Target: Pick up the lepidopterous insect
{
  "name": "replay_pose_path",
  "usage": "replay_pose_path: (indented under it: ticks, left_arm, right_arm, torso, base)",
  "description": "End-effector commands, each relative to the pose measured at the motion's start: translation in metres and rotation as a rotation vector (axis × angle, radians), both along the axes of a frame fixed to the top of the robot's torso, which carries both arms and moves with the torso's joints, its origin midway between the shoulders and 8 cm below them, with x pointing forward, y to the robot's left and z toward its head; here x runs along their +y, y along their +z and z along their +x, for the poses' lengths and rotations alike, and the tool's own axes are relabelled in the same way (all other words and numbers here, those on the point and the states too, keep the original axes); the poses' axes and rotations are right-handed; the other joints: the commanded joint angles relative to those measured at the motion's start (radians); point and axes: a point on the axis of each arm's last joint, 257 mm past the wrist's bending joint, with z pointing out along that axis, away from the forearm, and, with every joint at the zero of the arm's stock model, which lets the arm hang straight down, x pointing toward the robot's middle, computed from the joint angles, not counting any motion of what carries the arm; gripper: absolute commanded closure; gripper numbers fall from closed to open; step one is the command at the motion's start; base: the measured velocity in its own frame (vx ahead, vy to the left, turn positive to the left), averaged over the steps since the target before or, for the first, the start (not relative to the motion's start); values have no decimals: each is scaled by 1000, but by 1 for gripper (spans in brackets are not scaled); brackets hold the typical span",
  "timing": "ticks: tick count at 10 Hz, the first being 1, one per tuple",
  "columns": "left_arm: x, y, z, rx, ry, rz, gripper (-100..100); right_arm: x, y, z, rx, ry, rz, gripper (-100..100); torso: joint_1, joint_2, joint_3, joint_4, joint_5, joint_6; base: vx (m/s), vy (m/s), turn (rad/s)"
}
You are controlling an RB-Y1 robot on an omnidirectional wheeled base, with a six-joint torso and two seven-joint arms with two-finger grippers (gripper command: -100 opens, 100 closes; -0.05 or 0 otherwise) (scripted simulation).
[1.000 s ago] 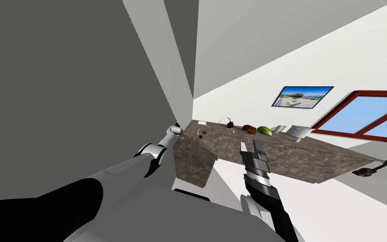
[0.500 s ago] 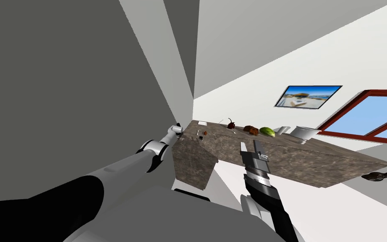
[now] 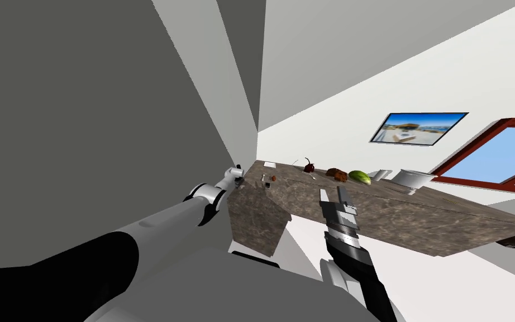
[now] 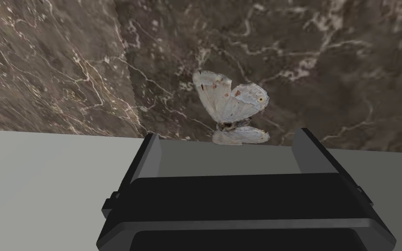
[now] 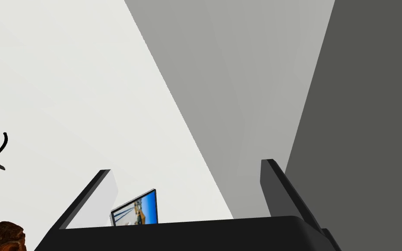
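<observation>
Across the marbled brown bench [image 4: 326, 65], we are aiming our left tool [image 4: 228, 136], blades wide, at the pale moth [image 4: 233, 102], judging that an advance and squeeze come next.

Left arm [image 3: 161, 221]: stretched long from the lower left toward the frame's centre.
Left pincer [image 4: 228, 133]: fingers spread wide apart.
Right arm [image 3: 357, 260]: lower centre-right of frame, forearm near upright.
Right pincer [image 3: 332, 192]: fingers parted, pointing up.
</observation>
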Motion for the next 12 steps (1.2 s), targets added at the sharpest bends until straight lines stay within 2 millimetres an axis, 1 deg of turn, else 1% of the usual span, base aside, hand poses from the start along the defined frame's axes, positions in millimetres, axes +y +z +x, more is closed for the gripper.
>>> replay_pose_path:
  ticks: [1, 3, 5, 8, 9, 10, 11, 12]
  left_arm:
    - [-5, -8, -14, 67, -9, -2, -100]
    - [-4, -10, -16, 73, -7, -2, -100]
    - [-10, -20, -34, 154, -18, -5, -100]
    - [-10, -20, -35, 157, -18, -5, -100]
    - [-10, -21, -36, 158, -18, -5, 0]
    - [-9, -35, -40, 158, -14, -5, -100]
    - [-9, -42, -42, 158, -12, -6, -100]
    - [-10, -37, -41, 158, -14, -5, -100]
  right_arm:
    - [0, 0, 0, 0, 0, 0, 0]
    - [0, 0, 0, 0, 0, 0, 0]
    - [0, 0, 0, 0, 0, 0, 0]
    - [0, 0, 0, 0, 0, 0, 0]
    - [0, 0, 0, 0, 0, 0, 0]
    - [0, 0, 0, 0, 0, 0, 0]
    - [0, 0, 0, 0, 0, 0, 0]
    - [0, 0, 0, 0, 0, 0, 0]
  torso:
    - [0, 0, 0, 0, 0, 0]
    - [0, 1, 0, 0, 0, 0]
    - [0, 2, 1, 1, 0, 0]
    - [0, 2, 1, 0, 0, 0]
    - [0, 3, 2, 1, 0, 0]
    - [1, 3, 2, 1, 0, 0]
    - [1, 2, 1, 0, 0, 0]
    - [2, 1, 1, 0, 1, 0]
  base:
    - [55, -10, 27]
    - [28, -9, 2]
    - [39, -5, 19]
    - [28, -11, 5]
    - [0, 0, 0]
    - [31, 9, -33]
    - [47, 22, -29]
    - [20, 11, -3]
